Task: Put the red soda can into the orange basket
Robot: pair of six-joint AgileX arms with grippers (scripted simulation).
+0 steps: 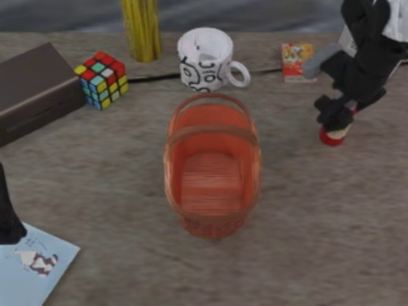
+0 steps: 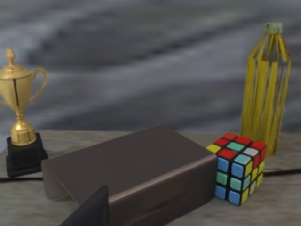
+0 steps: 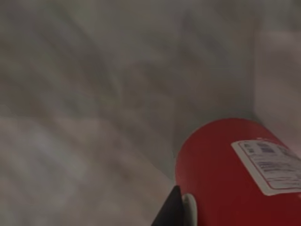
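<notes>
The red soda can (image 1: 332,136) stands at the right of the table, right of the orange basket (image 1: 171,167), which sits empty in the middle. My right gripper (image 1: 335,118) comes down over the can from above and hides most of it. In the right wrist view the red soda can (image 3: 221,174) with its pale label fills the corner, and one dark fingertip (image 3: 171,212) presses its white pad against the can's side; the other finger is out of view. My left gripper (image 1: 7,220) is parked at the left edge, far from both.
A white patterned mug (image 1: 205,58) and a small printed box (image 1: 297,60) stand behind the basket. A colour cube (image 1: 102,80), a brown box (image 1: 32,89) and a yellow bottle (image 1: 141,29) are at the back left, a light blue book (image 1: 32,268) at the front left, and a gold trophy (image 2: 19,127).
</notes>
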